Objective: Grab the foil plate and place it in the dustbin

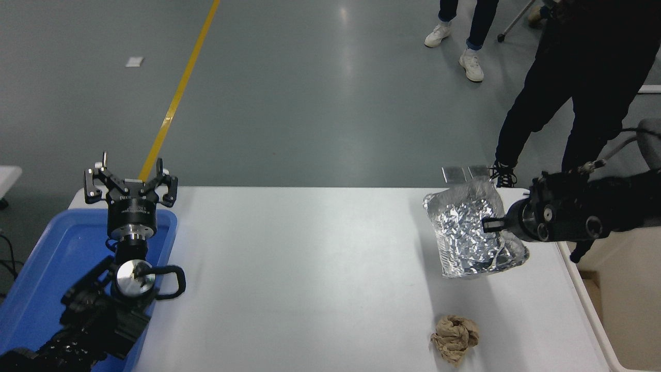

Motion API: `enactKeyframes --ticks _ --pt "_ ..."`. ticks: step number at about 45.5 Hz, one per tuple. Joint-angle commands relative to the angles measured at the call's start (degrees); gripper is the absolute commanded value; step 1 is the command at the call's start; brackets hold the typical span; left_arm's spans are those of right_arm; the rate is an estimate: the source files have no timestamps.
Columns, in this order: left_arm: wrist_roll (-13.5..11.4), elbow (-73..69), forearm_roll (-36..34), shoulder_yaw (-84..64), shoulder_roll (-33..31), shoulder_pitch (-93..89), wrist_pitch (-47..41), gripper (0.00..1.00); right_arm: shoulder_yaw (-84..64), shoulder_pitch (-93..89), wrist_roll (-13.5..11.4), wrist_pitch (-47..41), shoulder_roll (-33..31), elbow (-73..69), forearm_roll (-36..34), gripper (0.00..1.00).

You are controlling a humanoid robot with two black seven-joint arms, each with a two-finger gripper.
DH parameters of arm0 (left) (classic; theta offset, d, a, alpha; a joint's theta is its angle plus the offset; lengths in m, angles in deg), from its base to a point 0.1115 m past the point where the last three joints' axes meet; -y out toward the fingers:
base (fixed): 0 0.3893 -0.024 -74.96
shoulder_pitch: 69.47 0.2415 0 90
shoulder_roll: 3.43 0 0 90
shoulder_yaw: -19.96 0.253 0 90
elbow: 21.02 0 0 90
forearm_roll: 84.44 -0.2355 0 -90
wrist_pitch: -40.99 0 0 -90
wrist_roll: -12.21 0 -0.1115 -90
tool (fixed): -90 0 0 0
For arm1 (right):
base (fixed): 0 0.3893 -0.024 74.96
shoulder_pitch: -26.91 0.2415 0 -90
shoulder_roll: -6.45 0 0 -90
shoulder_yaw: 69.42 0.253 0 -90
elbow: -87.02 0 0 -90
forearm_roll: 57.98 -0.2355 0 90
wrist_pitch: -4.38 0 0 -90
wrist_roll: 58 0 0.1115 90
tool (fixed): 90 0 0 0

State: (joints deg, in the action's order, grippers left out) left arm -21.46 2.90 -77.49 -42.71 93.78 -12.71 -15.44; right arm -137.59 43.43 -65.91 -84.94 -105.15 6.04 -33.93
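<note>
The foil plate [465,232] is a shiny crinkled silver tray, held tilted in the air above the table's right part. My right gripper [488,225] comes in from the right edge and is shut on the plate's right rim. The dustbin [619,305] is cream-beige and stands just off the table's right edge; only its left rim and part of its inside show. My left gripper [131,181] is parked at the lower left over the blue tray, open and empty.
A brown crumpled paper wad [454,337] lies on the white table [310,268] near the front right. A shallow blue tray [46,268] sits at the left. A person in dark clothes [573,77] stands at the far right; another person's legs [465,36] show behind.
</note>
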Motion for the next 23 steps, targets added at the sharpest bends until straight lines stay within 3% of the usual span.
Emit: enactKeyframes --ticks 1,8,23 --pt "0.01 -0.01 0.08 0.00 0.34 0.01 0.00 0.99 -6.89 28.99 1.67 -12.52 -5.38 -12.71 -0.85 0.00" --pt "0.01 -0.01 0.00 0.00 0.34 0.01 0.00 0.99 -6.54 40.61 3.78 -24.58 -7.05 -12.80 -2.17 0.00" --pt "0.01 -0.01 0.00 0.00 0.34 0.01 0.00 0.99 -12.51 40.70 3.69 -26.08 -7.14 -10.61 -2.17 0.00"
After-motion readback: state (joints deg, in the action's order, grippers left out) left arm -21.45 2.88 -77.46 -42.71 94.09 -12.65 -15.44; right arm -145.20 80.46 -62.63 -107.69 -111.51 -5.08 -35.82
